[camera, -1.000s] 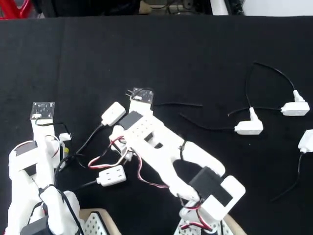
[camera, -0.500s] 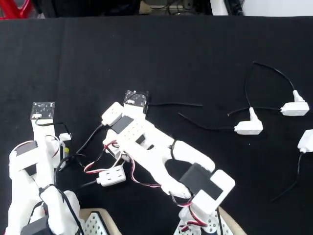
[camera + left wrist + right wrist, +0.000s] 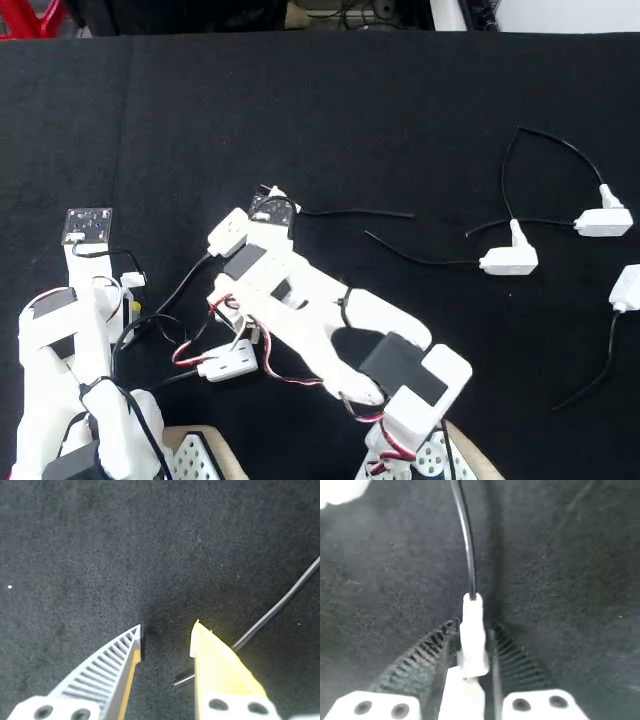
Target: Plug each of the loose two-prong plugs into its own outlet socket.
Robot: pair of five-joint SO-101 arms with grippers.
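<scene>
Right wrist: our right gripper [image 3: 472,626] clamps a plug [image 3: 472,647] | left wrist: our left gripper [image 3: 167,630] gapes over cloth [image 3: 100,540] | high: outlet socket [image 3: 229,232] left of centre, plugs in sockets far right.

The left arm [image 3: 60,340] and the right arm [image 3: 320,310] are showing white shells with black motor blocks [image 3: 388,362], red and white cables [image 3: 290,377] looping alongside. The left pincer [image 3: 167,629] is showing one pale ribbed finger [image 3: 116,656] and one yellow finger [image 3: 220,667]; the right pincer [image 3: 470,625] is wearing black ribbed fingers [image 3: 415,670].

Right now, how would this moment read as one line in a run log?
right pincer: shut on plug | left pincer: open, empty, over black cloth | socket: close beside right pincer
</scene>
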